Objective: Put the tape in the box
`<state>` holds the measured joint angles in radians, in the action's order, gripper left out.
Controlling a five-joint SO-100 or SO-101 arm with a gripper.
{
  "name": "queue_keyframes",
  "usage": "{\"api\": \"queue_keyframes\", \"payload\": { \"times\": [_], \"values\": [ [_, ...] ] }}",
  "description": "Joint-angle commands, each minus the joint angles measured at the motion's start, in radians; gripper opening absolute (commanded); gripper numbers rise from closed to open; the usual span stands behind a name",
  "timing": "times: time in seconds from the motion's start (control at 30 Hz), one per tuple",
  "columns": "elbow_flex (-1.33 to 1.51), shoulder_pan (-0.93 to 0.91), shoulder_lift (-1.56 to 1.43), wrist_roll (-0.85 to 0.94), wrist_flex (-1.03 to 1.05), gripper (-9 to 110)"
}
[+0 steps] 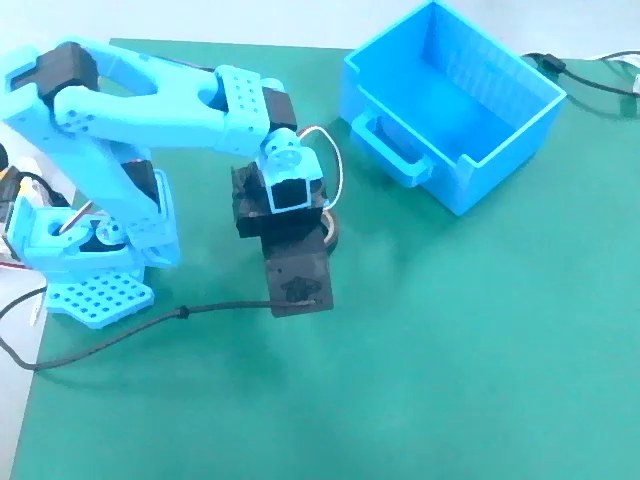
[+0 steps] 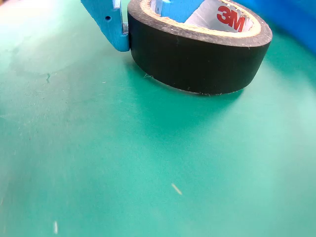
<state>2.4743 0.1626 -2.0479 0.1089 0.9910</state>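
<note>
A light-blue plastic robot arm (image 1: 150, 95) stood at the left of the fixed view on a worktop (image 1: 450, 350) covered by a green mat. It reached out and bent downward, so that its pincer (image 1: 322, 222) hung low over the mat under a black wrist block (image 1: 290, 255).

The small black roll of tape (image 2: 197, 54), ring-shaped with a pale inner core printed with a red 3M mark, lay flat on the mat right at the pincer. In the wrist view one light-blue finger (image 2: 109, 22) pressed against the roll's outer wall, and a second blue finger (image 2: 180, 9) sat inside the ring, so the roll's wall lay between them. The pincer was closed down to nearly the thickness of that wall and appeared to have hold of the tape. In the fixed view only a dark curved edge of the tape (image 1: 332, 232) peeped out beside the wrist block.

The bright blue rectangular plastic box (image 1: 450, 105), open-topped with ribbed inner walls and a loop handle facing the arm, sat well apart from the pincer, toward the upper right in the fixed view. A black cable (image 1: 150, 325) trailed from the wrist block across the mat, away from the box.
</note>
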Motion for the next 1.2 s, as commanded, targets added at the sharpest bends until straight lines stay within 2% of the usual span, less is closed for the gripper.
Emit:
{"api": "queue_keyframes", "payload": {
  "times": [0.0, 0.23, 0.67, 1.0, 1.17],
  "values": [
    [-0.064, 0.006, -0.084, 0.000, 0.072, 0],
    [-0.213, 0.003, -0.241, 0.006, 0.227, 0],
    [-0.695, 0.014, -0.172, 0.002, 0.360, 0],
    [-0.973, 0.097, 0.048, -0.018, 0.348, 0],
    [-1.002, 0.170, 0.127, -0.032, 0.245, 0]
  ]
}}
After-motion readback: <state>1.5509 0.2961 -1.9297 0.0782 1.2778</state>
